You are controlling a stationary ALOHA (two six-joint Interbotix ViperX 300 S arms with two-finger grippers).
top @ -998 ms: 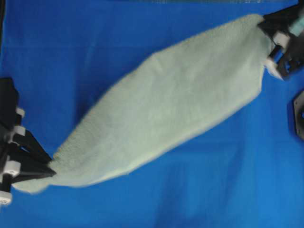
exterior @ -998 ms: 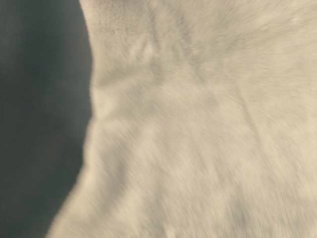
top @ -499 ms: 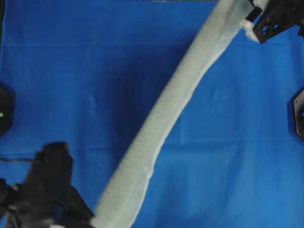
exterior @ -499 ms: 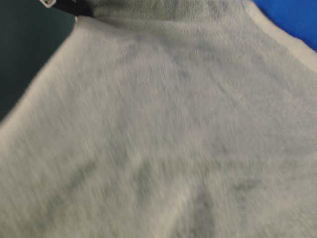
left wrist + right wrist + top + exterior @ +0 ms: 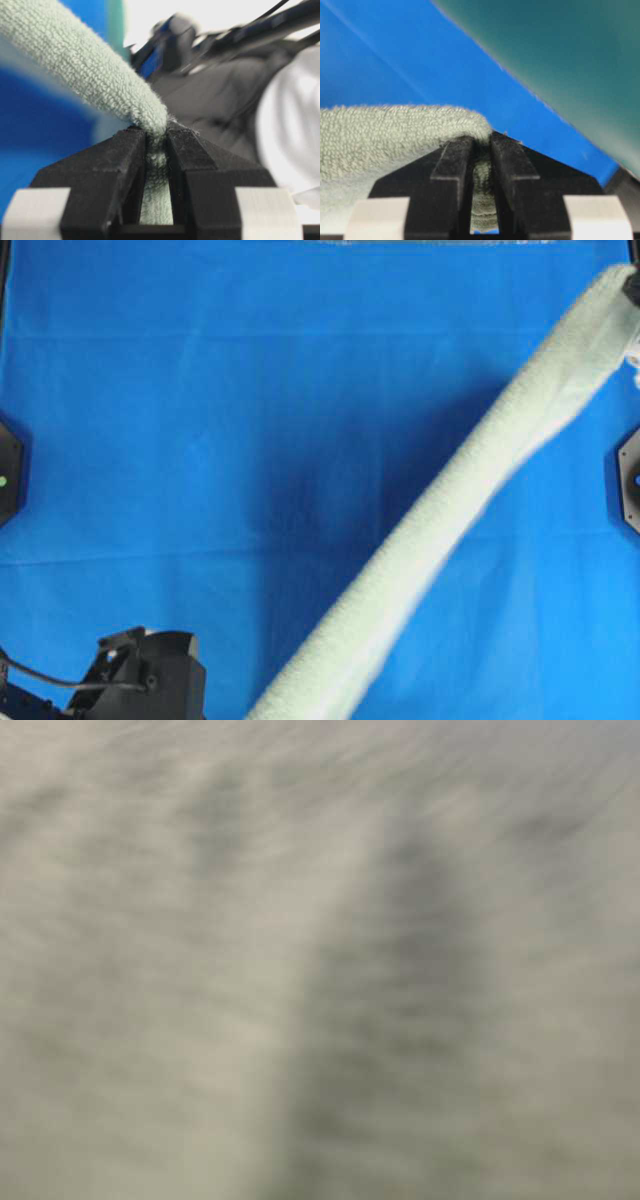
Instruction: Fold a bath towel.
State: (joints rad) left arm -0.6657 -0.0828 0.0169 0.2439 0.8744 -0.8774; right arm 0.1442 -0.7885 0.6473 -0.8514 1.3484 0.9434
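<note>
Towel (image 5: 85, 65) is pinched at both ends right now, so going from the grips outward: left gripper (image 5: 157, 150) has its jaws nearly together on a thin bit of terry, a small tuft poking down between them. Right gripper (image 5: 481, 150) is the same deal, jaws narrow and clamped on a corner of cloth. Neither bite looks deep, just a fold of edge in each.

From there the towel hangs off the blue table cover (image 5: 200, 390) as one long band, seen edge-on from overhead, running from the cover's near left side up to its far right corner. It's so close to the table-level camera that that view is nothing but fuzzy cloth.

What I'd worry about:
- Shallow grips. Stretch it any tighter and a corner could slide out of a jaw, then the whole thing drops in a heap.
- It's hanging as a strip, not spread flat. If it's laid down like this I'd guess it lands twisted or doubled over, and the fold comes out crooked.
- The right end sits right at the cover's edge, so cloth could end up draping off the side.
</note>
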